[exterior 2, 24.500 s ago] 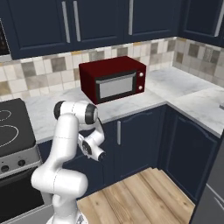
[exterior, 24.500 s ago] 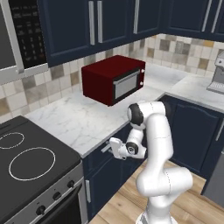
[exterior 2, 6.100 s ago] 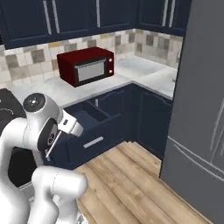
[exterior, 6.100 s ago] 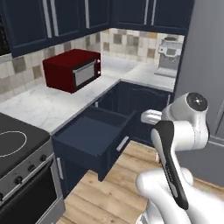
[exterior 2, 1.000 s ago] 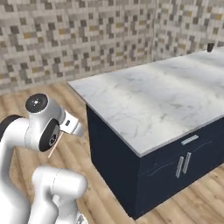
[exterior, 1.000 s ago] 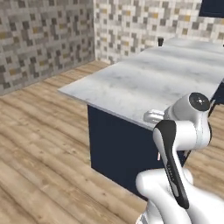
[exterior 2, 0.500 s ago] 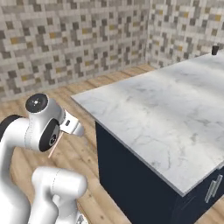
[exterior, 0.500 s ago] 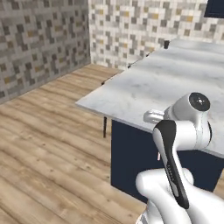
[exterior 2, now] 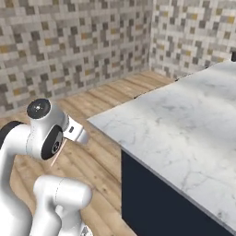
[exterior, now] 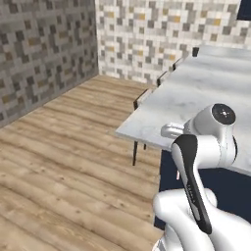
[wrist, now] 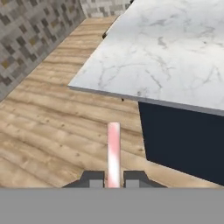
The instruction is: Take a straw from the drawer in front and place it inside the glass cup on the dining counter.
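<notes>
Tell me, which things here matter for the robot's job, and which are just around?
Job:
- straw, pinkish here, pinched in the shut gripper
- dining counter

Just around:
- stools tucked along the counter
- wood floor
- tiled walls

A wooden plank floor ran to mosaic-tiled walls at the far side; what seemed dark stools stood along the counter.
</notes>
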